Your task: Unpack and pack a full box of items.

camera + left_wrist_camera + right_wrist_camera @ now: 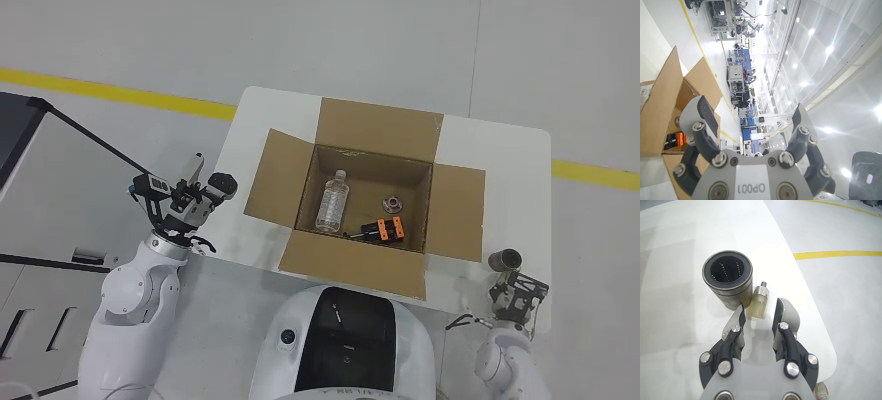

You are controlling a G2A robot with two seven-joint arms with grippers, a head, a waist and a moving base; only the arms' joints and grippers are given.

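The open cardboard box (300, 255) stands mid-table with its flaps spread. Inside lie a clear water bottle (333, 201), a small metal part (392, 203) and an orange-and-black part (385, 229). My left gripper (205, 188) hangs off the table's left edge, open and empty (751, 109), beside the box (662, 106). My right gripper (760, 308) is open at the table's front right corner (518, 295). A small yellowish bumper with a metal stud (759, 302) lies with its near end between the fingertips. A steel cylindrical bearing (728, 281) stands upright against it (505, 260).
The white table (500, 150) ends close to my right gripper, its rounded edge (810, 294) just beside the bumper. Bare tabletop lies right of the box. Yellow floor tape (100, 92) runs behind the table.
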